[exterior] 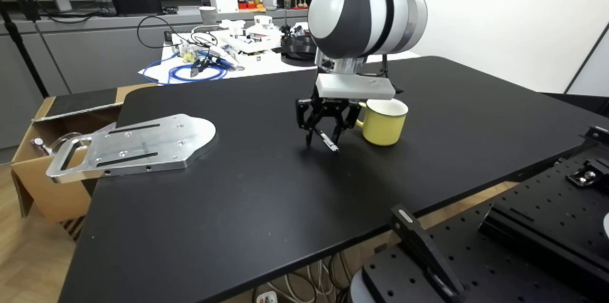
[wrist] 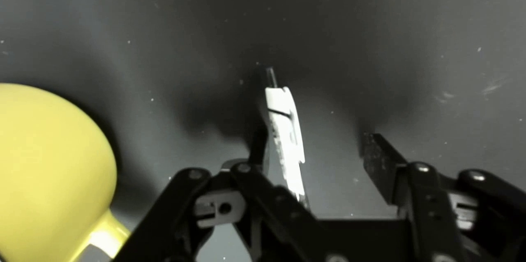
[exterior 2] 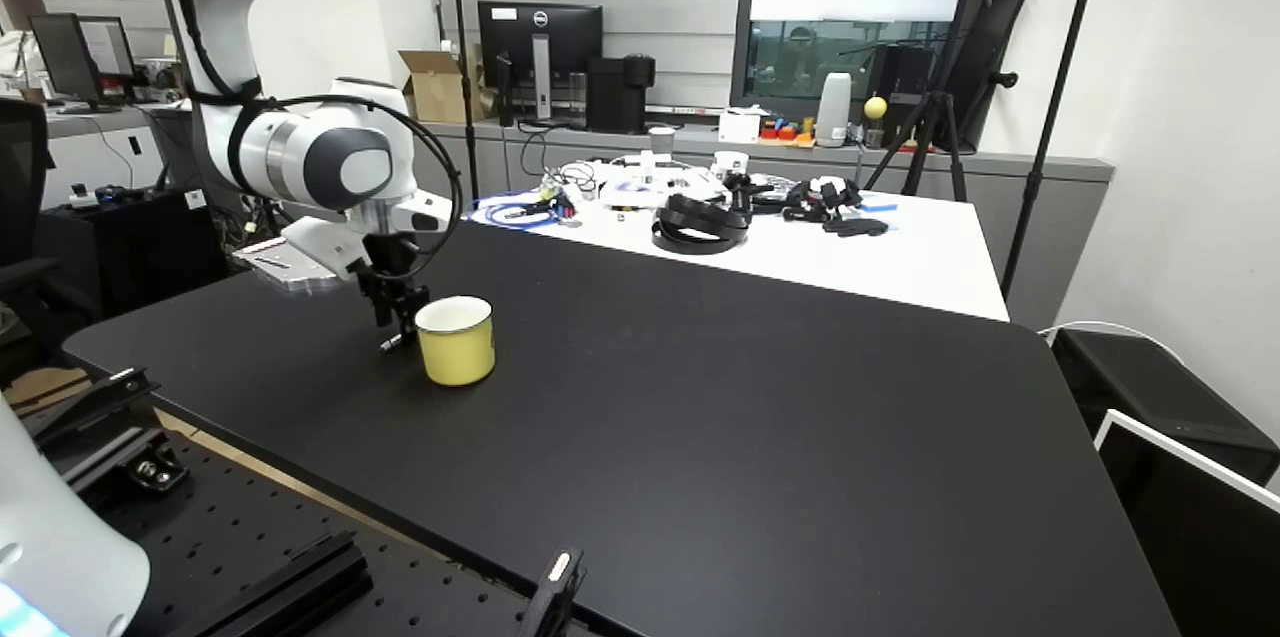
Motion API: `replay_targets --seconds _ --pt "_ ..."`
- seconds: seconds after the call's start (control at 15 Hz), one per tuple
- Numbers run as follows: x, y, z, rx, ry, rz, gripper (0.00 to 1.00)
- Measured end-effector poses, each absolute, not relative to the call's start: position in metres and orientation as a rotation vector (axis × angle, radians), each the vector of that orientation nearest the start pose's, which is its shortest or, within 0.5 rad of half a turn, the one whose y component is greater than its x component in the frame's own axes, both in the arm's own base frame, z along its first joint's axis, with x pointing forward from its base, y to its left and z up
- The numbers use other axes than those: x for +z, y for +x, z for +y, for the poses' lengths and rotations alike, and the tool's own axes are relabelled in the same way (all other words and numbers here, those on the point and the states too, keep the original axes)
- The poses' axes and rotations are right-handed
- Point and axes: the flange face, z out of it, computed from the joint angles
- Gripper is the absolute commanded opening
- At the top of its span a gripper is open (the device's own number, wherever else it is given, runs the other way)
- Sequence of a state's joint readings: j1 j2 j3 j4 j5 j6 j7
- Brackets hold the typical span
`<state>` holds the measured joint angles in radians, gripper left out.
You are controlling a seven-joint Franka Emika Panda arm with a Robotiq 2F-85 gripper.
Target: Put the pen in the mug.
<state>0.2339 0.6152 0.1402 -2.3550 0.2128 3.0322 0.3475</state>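
Note:
The pen (wrist: 286,138), dark with a white end, lies on the black table between my gripper's fingers in the wrist view. It is close to the left finger there and well apart from the right one. Its white end also shows in both exterior views (exterior: 327,141) (exterior 2: 392,343). My gripper (wrist: 314,142) is open, low over the table, and points down (exterior: 322,139). The yellow mug (exterior: 384,124) stands upright right beside the gripper, its handle toward it. The mug also shows in an exterior view (exterior 2: 458,352) and at the wrist view's left edge (wrist: 53,163).
A silver metal plate with a handle (exterior: 142,143) lies at the table's edge. A cardboard box (exterior: 52,189) stands on the floor beyond it. A white table with cables and parts (exterior 2: 840,262) adjoins the black table. A perforated black base plate (exterior 2: 240,517) borders another edge.

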Motion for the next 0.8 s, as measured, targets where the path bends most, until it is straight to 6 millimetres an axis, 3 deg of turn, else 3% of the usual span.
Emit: replay_targets --seconds 0.33,0.8 --pt "0.080 0.463 0.165 -0.034 -3.000 0.346 0.01" --pt "0.083 0.476 0.143 -0.057 -2.983 0.465 0.04"
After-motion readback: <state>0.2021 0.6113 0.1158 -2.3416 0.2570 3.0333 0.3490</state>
